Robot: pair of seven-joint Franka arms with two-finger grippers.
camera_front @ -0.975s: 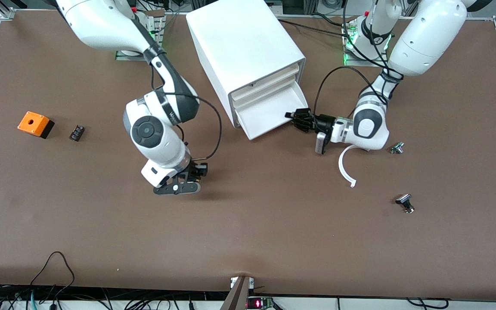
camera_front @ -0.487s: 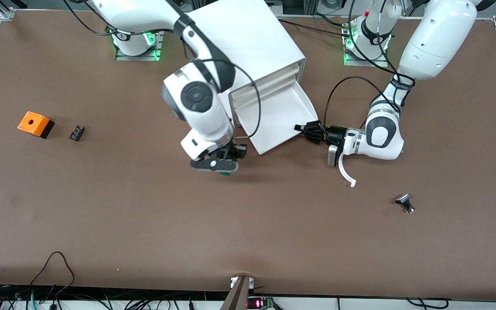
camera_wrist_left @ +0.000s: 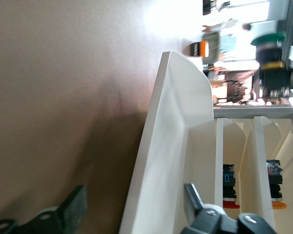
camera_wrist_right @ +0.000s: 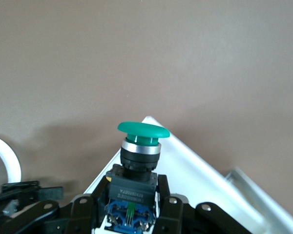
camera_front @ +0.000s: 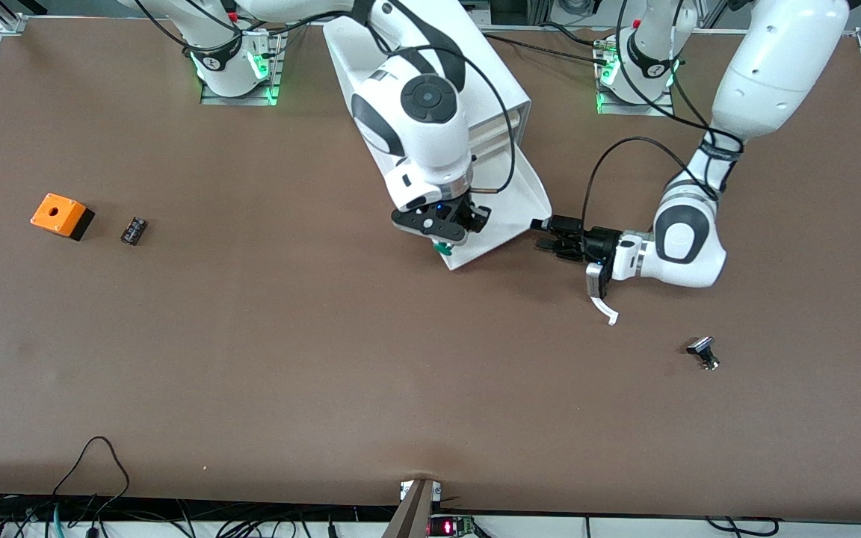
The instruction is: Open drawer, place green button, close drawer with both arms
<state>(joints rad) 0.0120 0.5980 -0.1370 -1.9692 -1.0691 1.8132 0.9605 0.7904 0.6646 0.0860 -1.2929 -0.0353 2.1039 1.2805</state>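
The drawer (camera_front: 511,203), the lowest one of the white cabinet (camera_front: 494,78), stands pulled out. My right gripper (camera_front: 439,226) reaches over the cabinet and is shut on the button (camera_front: 442,247), holding it over the drawer's front corner nearest the front camera. In the right wrist view the button (camera_wrist_right: 143,129) shows its green cap, black body and blue rear between my shut gripper (camera_wrist_right: 135,189), with the drawer's corner (camera_wrist_right: 185,170) below. My left gripper (camera_front: 548,234) is open, low beside the drawer's corner toward the left arm's end. In the left wrist view my left gripper (camera_wrist_left: 134,207) straddles the drawer's wall (camera_wrist_left: 171,146) without closing on it.
An orange box (camera_front: 62,215) and a small black part (camera_front: 133,230) lie toward the right arm's end. A white curved strip (camera_front: 604,306) lies under the left wrist. A silver-and-black button (camera_front: 703,353) lies nearer the front camera. Red-capped (camera_wrist_left: 229,187) and orange-capped (camera_wrist_left: 274,187) buttons sit in the cabinet's compartments.
My right arm carried the button from the open table up to the drawer's front corner. My left gripper pulled the drawer farther out, then opened at its corner.
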